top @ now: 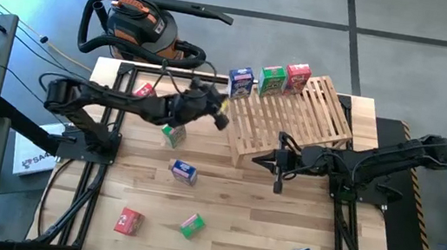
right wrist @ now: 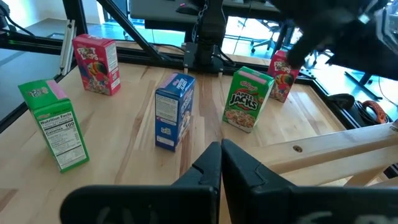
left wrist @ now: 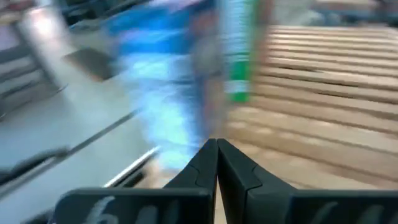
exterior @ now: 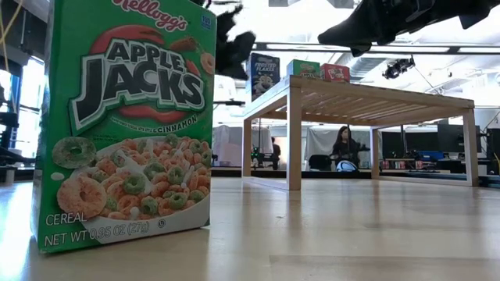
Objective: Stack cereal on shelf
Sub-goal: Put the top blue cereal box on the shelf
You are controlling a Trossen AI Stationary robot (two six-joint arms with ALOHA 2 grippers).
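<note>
The shelf [top: 295,117] sits tilted at the table's [top: 236,223] far right corner, its slats running front-to-back. 3 cereal boxes stand upright along its far edge: blue [top: 241,81], green [top: 273,79], red [top: 298,77]. The left gripper [top: 218,114], fingers clenched on nothing, hangs just off the shelf's left end. The right gripper [top: 277,183], also clenched and empty, hovers by the shelf's near edge. 6 more boxes are scattered on the table, including a blue box [top: 184,171] at mid-table and a green box [top: 192,224] near the front edge.
</note>
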